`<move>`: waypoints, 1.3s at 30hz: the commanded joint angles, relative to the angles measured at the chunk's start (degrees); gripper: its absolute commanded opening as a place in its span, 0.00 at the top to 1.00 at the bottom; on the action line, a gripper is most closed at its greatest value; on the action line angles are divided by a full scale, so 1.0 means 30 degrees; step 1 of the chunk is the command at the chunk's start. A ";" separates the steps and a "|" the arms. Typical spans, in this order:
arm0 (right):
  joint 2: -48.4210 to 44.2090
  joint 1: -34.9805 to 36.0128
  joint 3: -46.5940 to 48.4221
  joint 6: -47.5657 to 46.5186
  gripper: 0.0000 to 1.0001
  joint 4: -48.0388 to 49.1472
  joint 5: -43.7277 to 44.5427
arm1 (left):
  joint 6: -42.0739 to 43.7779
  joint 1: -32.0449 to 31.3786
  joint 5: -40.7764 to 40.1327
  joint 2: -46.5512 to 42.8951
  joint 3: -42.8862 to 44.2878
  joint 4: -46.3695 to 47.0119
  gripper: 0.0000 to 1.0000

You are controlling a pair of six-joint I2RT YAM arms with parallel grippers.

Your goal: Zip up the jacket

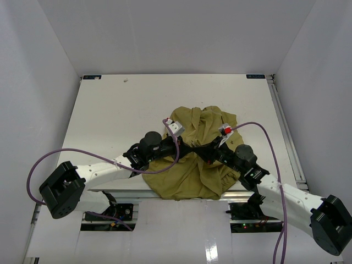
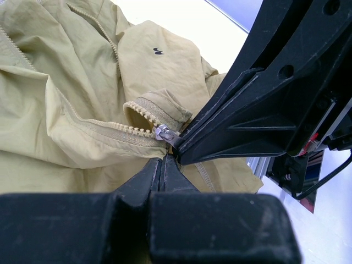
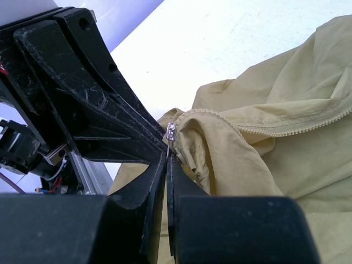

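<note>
- My left gripper (image 2: pixel 163 165) is pinched together on the jacket (image 1: pixel 192 170) hem, just below the zipper pull (image 3: pixel 171 132).
- My right gripper (image 3: pixel 166 165) clamps that pull, tip to tip with the left.
- The jacket lies crumpled at the table's (image 1: pixel 110 110) near edge and spills over it. Tabletop runs on to walls far, left and right.
</note>
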 commanded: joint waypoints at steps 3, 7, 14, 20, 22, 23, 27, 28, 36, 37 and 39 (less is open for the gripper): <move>0.0314 0.0078 0.1039 0.0561 0.92 0.2442 0.1139 | 0.0344 -0.0252 0.0318 -0.0562 -0.0226 0.0050 1.00; 0.0878 0.0078 0.1230 0.0817 0.92 0.2555 0.1198 | 0.0519 -0.0368 0.0130 -0.0419 -0.0285 0.0153 1.00; 0.0757 0.0078 0.1003 0.1221 0.92 0.2698 0.1321 | 0.0532 -0.0401 -0.0816 -0.0298 -0.0188 -0.0434 1.00; -0.0438 0.0092 0.0512 0.1367 0.77 0.2045 0.0903 | 0.0230 -0.0401 -0.1252 -0.0666 -0.0242 -0.0754 1.00; -0.0952 0.0078 0.0537 0.1162 0.76 0.1141 0.0503 | 0.0226 -0.0401 -0.1300 -0.0803 -0.0227 -0.0933 1.00; -0.1040 0.0078 0.0709 0.0930 0.76 0.0566 0.0224 | 0.0199 -0.0401 -0.1325 -0.0855 -0.0223 -0.1072 1.00; -0.2269 0.0078 0.1649 -0.0656 0.77 -0.3486 -0.0346 | 0.0023 -0.0401 -0.1267 -0.0960 0.0258 -0.2068 1.00; -0.2623 0.0084 0.1876 -0.0896 0.75 -0.4299 -0.0071 | -0.0017 -0.0401 -0.1222 -0.1046 0.0307 -0.2297 1.00; -0.3106 0.0096 0.4861 -0.3950 0.64 -0.7333 -0.0109 | -0.0181 -0.0219 0.0026 -0.2032 0.0543 -0.3373 1.00; -0.2509 0.0105 0.5527 -0.5100 0.60 -0.7667 -0.0646 | -0.0178 -0.0190 0.0247 -0.2057 0.0635 -0.3610 1.00; -0.0953 0.0082 0.6947 -0.8628 0.53 -0.9596 -0.1345 | -0.0152 -0.0101 0.0924 -0.2089 0.0797 -0.4041 1.00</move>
